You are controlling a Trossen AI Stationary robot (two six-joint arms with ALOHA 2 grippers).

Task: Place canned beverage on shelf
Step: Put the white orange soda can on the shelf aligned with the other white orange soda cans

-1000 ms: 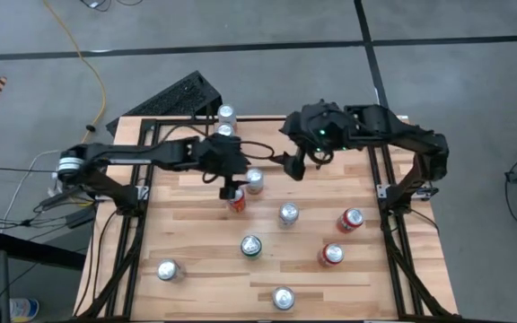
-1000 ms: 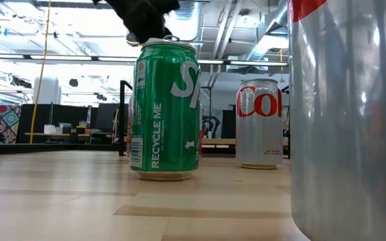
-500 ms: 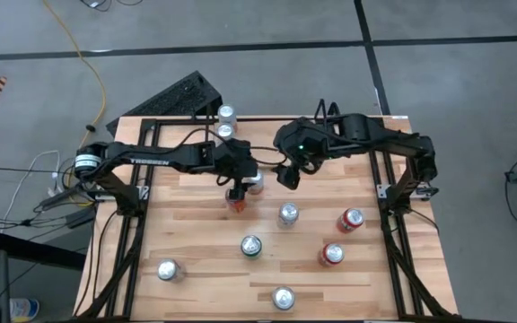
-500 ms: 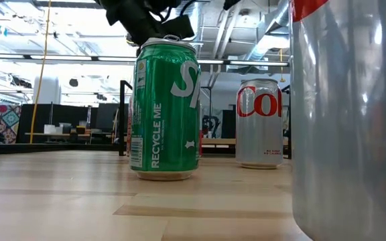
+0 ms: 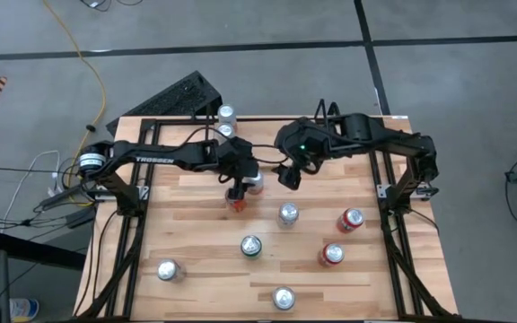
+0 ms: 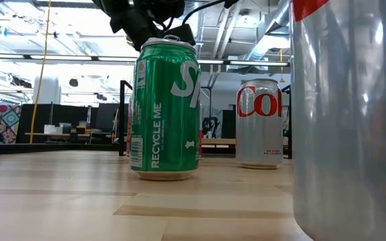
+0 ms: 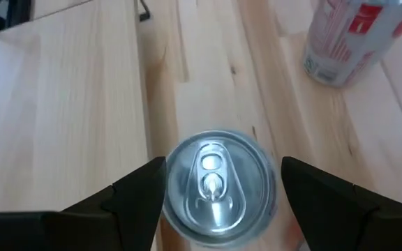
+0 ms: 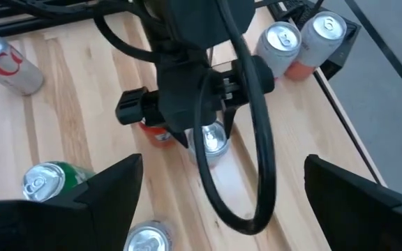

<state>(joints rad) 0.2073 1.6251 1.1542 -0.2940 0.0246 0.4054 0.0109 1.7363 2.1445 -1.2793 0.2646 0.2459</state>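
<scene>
While the wooden bench point(image 5: 196, 296) carries many loose cans, the work is near the middle of its far half. The shelf point(image 5: 206, 97) stands at the far edge, toward the far left corner, with two silver cans point(image 5: 227, 114) on it, one behind the other.

The left arm reaches from the left edge to the centre. The left gripper point(image 7: 218, 183) hangs tilted over a silver can, which stands on the bench, well apart from the shelf. The two fingers point(image 7: 137, 197) are on either side of the can's rim and very close to it. They look narrowed around the can, but I cannot tell if they press it already. A red can stands just beside the silver one, on the near side.

The right arm comes from the right edge, and the right gripper point(image 8: 218, 185) waits with fingers spread wide, near the left gripper and above the bench.

I think the main risk is the neighbour can: if the silver can is lifted or carried toward the shelf carelessly, a finger may knock the neighbour over. The two grippers are also close and could collide. A weak grip on the smooth wall could let the can slip.
</scene>
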